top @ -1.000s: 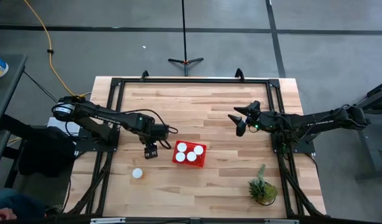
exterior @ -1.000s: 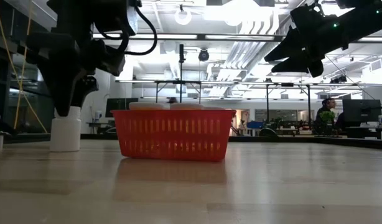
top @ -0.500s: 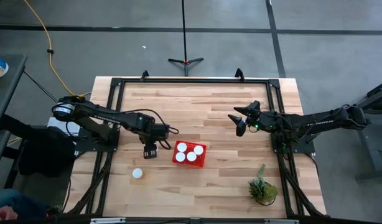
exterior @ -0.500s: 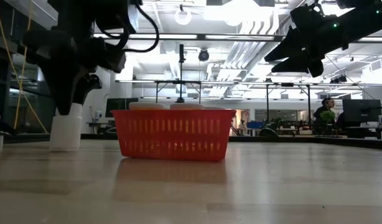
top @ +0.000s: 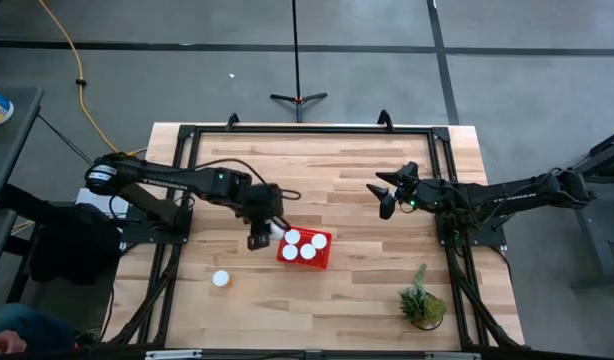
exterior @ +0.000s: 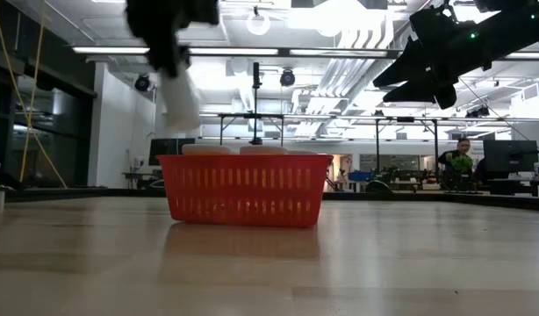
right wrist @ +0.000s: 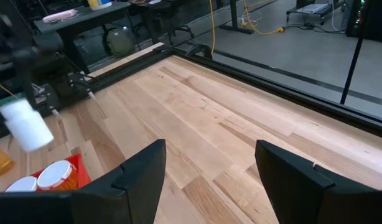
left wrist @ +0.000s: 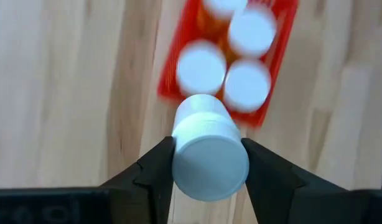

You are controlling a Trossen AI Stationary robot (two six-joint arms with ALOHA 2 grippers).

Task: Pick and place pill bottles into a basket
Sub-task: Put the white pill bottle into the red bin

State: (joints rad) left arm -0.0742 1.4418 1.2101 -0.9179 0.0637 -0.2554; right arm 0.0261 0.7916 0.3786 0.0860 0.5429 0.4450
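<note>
The left gripper (left wrist: 206, 163) clamps a white-capped pill bottle (left wrist: 208, 153) just beside the red basket (top: 322, 255) (four caps visible inside), raised above the counter (top: 327, 170). The right gripper (top: 386, 196) waits open, farther off.

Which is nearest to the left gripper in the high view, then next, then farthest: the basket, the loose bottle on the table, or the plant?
1. Basket: right beside the left gripper, toward the table's middle.
2. Loose bottle: alone on the table's left part, toward the near edge.
3. Plant: far off at the right near corner.
</note>
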